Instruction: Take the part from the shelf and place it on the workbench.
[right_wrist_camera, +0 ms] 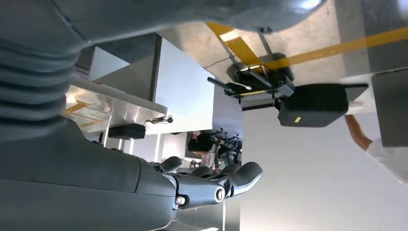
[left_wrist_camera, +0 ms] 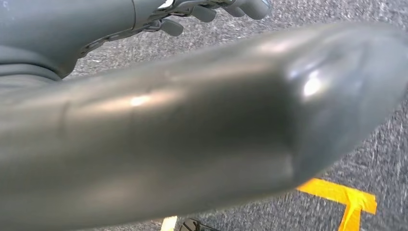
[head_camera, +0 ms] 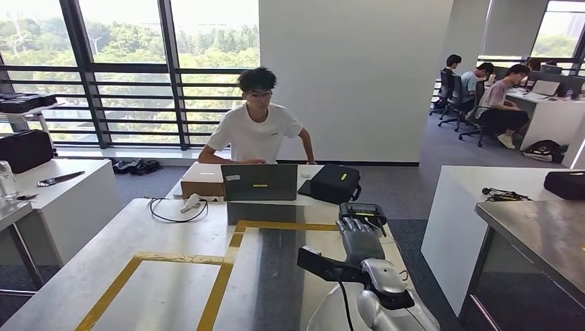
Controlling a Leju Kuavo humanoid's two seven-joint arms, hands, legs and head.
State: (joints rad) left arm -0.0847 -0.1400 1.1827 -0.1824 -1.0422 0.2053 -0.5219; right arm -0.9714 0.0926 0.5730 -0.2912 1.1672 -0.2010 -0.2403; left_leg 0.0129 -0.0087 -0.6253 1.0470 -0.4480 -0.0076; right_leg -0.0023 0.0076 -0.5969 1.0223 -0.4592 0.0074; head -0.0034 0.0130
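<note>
Currently the right hand (head_camera: 360,241) is stretched forward over the workbench (head_camera: 290,276), palm down. Its fingers (right_wrist_camera: 240,175) lie nearly straight and slightly apart, and they hold nothing. The part (head_camera: 362,212), a black block with yellow markings and a thin rod, lies on the steel top just beyond the fingertips. Whether they touch it cannot be told. In the right wrist view the part (right_wrist_camera: 260,83) sits beside a strip of yellow tape (right_wrist_camera: 337,47).

Beyond the part stands a black bag (head_camera: 335,183), with a grey laptop (head_camera: 259,182) beside it and then a cardboard box (head_camera: 202,181). A looped cable (head_camera: 176,210) lies in front of the box. A person in a white shirt (head_camera: 256,127) leans over the far end of the bench.

The left hand (left_wrist_camera: 211,10) hangs above grey carpet (left_wrist_camera: 375,144) marked with yellow floor tape (left_wrist_camera: 344,195). Its grip cannot be told.
</note>
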